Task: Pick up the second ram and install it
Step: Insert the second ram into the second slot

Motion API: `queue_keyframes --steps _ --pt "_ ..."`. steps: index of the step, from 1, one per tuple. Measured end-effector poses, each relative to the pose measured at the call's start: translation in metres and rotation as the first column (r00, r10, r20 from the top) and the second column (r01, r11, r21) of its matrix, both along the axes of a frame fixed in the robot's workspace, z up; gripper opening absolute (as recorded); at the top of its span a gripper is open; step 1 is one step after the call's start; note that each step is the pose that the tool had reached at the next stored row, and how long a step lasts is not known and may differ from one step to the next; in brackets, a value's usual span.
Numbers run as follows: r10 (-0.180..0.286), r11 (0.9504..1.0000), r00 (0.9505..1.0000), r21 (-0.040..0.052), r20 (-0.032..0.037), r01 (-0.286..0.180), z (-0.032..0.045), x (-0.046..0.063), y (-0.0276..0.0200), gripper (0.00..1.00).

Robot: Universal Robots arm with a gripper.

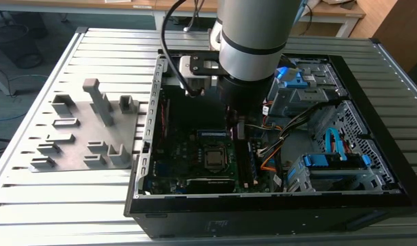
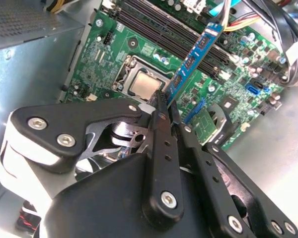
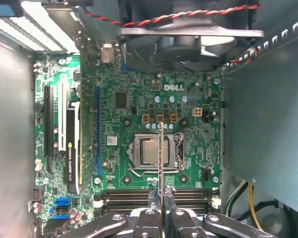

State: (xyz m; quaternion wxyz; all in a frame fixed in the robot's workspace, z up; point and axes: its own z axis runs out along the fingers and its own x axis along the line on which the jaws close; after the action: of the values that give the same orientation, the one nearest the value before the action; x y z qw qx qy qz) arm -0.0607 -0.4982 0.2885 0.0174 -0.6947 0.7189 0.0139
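Gripper (image 2: 166, 101) is closed narrow on the ram stick (image 2: 193, 59). Both fingers (image 2: 161, 148) are pinched on its flat faces near the middle of its length. The stick runs crosswise to the fingers, out on both sides of the grip, over the motherboard (image 2: 104, 54). In the second wrist view I see its blue-green face with black chips and a small pale label. It's not seated in any slot. I can't tell whether its lower edge touches the board.

In the first wrist view the stick (image 3: 161, 153) is edge-on, a thin line from the gripper (image 3: 161, 192) drawn across the processor socket (image 3: 151, 151). The memory slots (image 3: 124, 198) sit right by the fingertips and run crosswise to that line. The case fan (image 3: 188, 44) with red-black wires is beyond the socket from the gripper. An expansion card (image 3: 72, 144) stands off to one side of the gripper, well apart from it.

In the exterior view the arm (image 1: 249, 41) drops straight down into the open computer case (image 1: 263, 218), which lies on its side on the slatted desk (image 1: 71, 205). A gray holder plate (image 1: 79, 138) with upright blocks lies on the desk outside the case on the exterior view's left, well away from the gripper.
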Motion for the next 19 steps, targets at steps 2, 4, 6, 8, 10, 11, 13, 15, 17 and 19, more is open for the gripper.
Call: queue_keyframes --steps 2,4,6,8,10,11,13,15,17,19 --pt "-0.024 0.9997 0.9997 0.0000 0.0000 0.024 0.0000 0.0000 0.0000 0.14" --pt "-0.047 0.9989 0.9989 0.0000 0.0000 0.047 0.0000 0.0000 0.0000 0.14" --pt "-0.070 0.9976 0.9976 0.0000 0.0000 0.070 0.0000 0.0000 0.0000 0.14" --pt "-0.092 0.9957 0.9957 0.0000 0.0000 0.092 -0.0001 0.0000 0.0000 0.14" --pt "-0.112 0.9937 0.9937 0.0000 0.0000 0.112 -0.0001 0.0000 0.0000 0.14" --pt "-0.122 0.9925 0.9925 0.0000 0.0000 0.122 -0.0001 0.0000 0.0000 0.14" --pt "-0.142 0.9898 0.9898 -0.0001 0.0000 0.142 -0.0001 0.0000 0.0000 0.14" --pt "-0.162 0.9868 0.9868 0.0000 0.0000 0.162 -0.0001 0.0000 0.0000 0.14" --pt "-0.179 0.9838 0.9838 0.0000 0.0000 0.179 -0.0001 0.0000 0.0000 0.14" --pt "-0.197 0.9804 0.9804 0.0000 0.0000 0.197 -0.0001 0.0000 0.0000 0.14"
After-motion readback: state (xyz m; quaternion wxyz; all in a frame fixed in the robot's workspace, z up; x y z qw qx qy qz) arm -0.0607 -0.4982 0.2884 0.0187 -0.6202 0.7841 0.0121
